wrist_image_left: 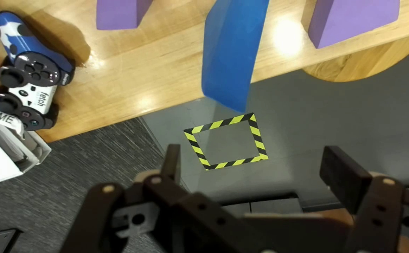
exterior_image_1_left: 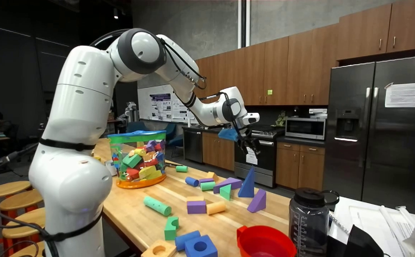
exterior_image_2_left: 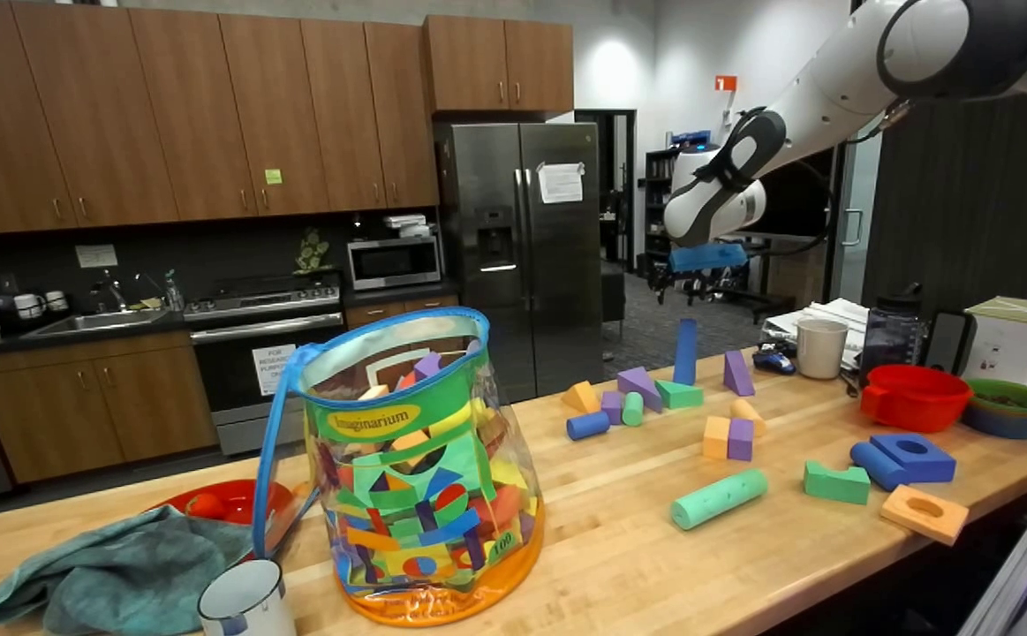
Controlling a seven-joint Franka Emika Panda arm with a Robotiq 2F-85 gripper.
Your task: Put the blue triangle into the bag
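Observation:
The blue triangle (exterior_image_1_left: 247, 184) stands upright, point up, near the table's far edge; it also shows in an exterior view (exterior_image_2_left: 686, 355). In the wrist view the blue triangle (wrist_image_left: 233, 52) lies above the jaws, reaching past the table edge in the picture. My gripper (exterior_image_1_left: 251, 150) hangs in the air above the triangle, apart from it; it also shows in an exterior view (exterior_image_2_left: 688, 288). In the wrist view my gripper (wrist_image_left: 251, 154) is wide open with nothing between the fingers. The clear bag (exterior_image_2_left: 447, 373), open at the top, holds many blocks; it also stands beside the arm (exterior_image_1_left: 121, 139).
Purple wedges (exterior_image_1_left: 257, 201) (exterior_image_1_left: 228, 185) and a green triangle (exterior_image_1_left: 225, 192) stand near the blue triangle. A red bowl (exterior_image_1_left: 264, 240) and dark bottle (exterior_image_1_left: 308, 221) stand at one end. A game controller (wrist_image_left: 32, 70) lies near the table edge. Loose blocks lie between triangle and bag.

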